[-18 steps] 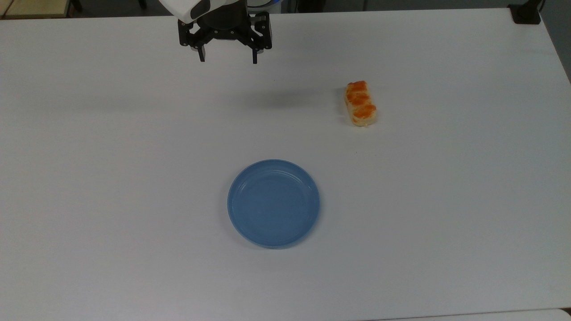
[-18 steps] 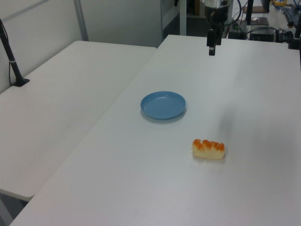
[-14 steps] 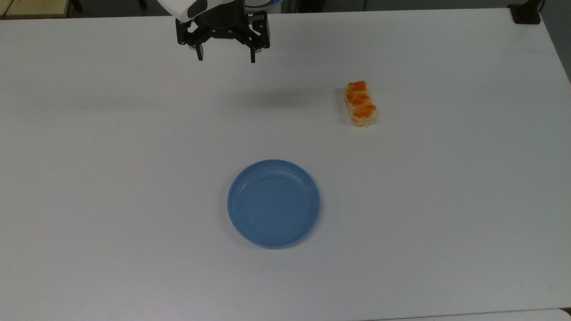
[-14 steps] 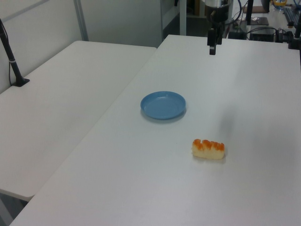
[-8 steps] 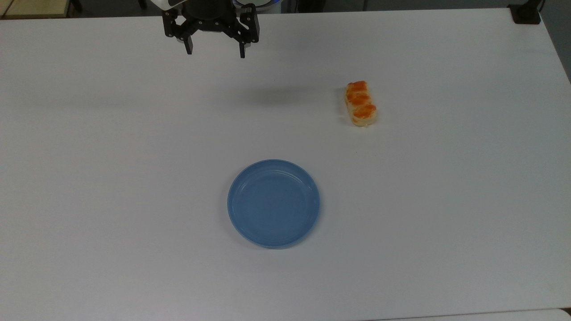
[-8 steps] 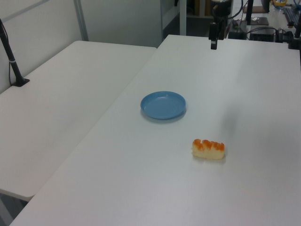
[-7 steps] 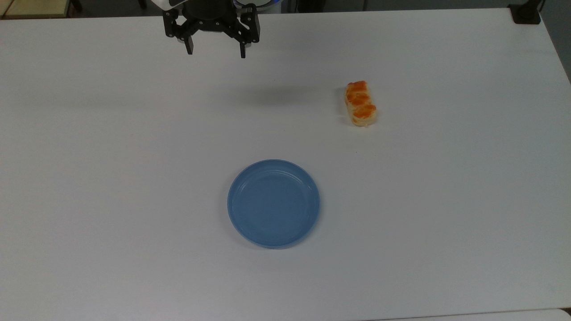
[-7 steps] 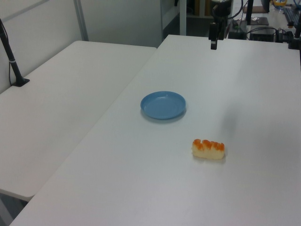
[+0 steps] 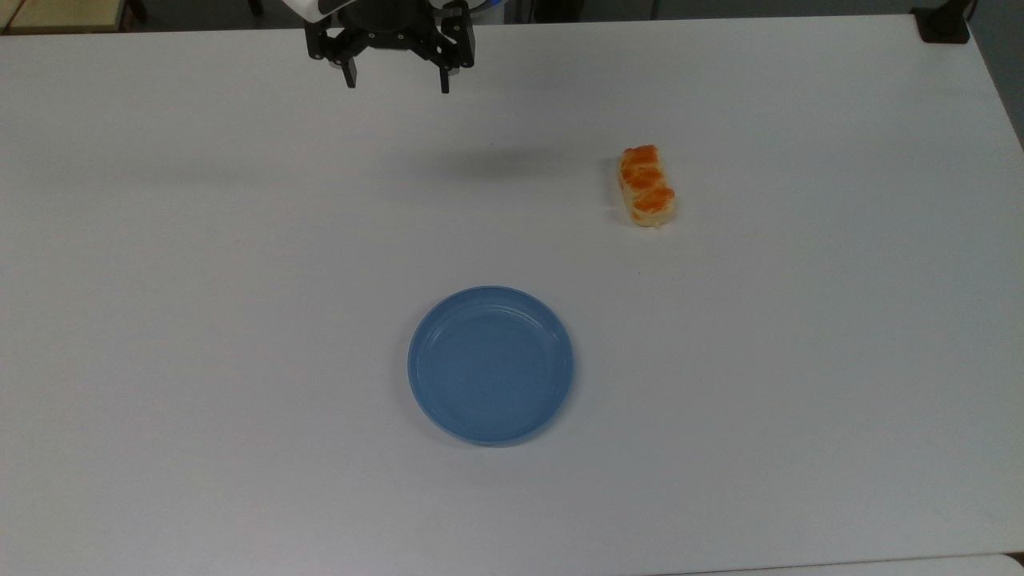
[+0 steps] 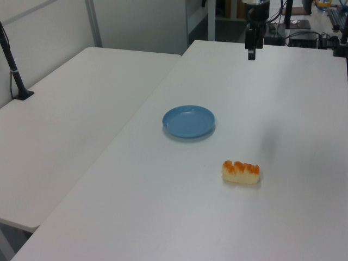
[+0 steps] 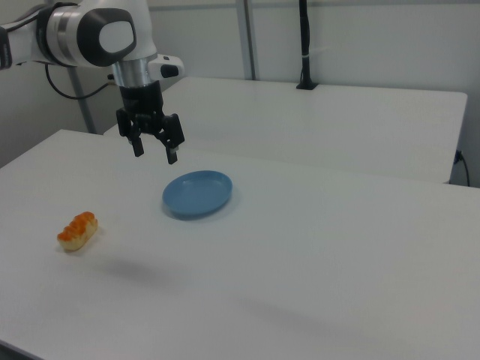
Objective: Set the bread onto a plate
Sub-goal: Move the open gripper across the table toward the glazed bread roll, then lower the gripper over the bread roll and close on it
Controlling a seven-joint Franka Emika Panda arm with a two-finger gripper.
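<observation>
White tabletop (image 9: 200,320) spreads under everything I see in the top view, and I read across it from the left. My gripper (image 9: 397,82) hangs at the upper edge of the frame, a little left of centre, with its two black fingers spread wide and nothing between them; its soft shadow lies on the table just below and to the right. Lower down, near the centre of the frame, the plate (image 9: 490,364) sits flat, blue and bare. Further right, in the upper right part of the frame, the bread (image 9: 646,186) lies on the table with its orange bumps up, well apart from both plate and gripper.

From the right view I see the gripper (image 11: 155,153) raised above the table at upper left, fingers apart, the bread (image 11: 77,230) low at the far left and the plate (image 11: 197,193) just right of the gripper.
</observation>
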